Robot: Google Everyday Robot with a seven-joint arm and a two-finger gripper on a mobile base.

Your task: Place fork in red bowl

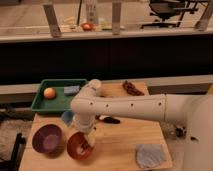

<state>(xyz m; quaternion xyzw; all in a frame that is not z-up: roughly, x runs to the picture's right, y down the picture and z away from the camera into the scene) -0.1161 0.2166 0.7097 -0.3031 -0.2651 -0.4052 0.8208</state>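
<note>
Item: round shallow orange-red bowl (76,148), near edge, left of ctr. Gripper (86,142) was low inside its rim; grip state: cannot tell. Fork not made out, prob. hidden at gripper, so release likely left to do. Round purple bowl (48,139) beside, nearer the left edge. Far-left corner: green plastic tray (57,104).

The robot's white arm (125,106) is bending down over the wooden table (125,137), and its gripper (86,142) is hovering right at the red bowl (76,148), which is sitting just beside the purple bowl (47,139). A green tray (40,106) is lying behind them, holding an orange fruit (49,93) and a blue sponge (71,90), while a grey cloth (150,155) is resting near the table's right front corner
</note>
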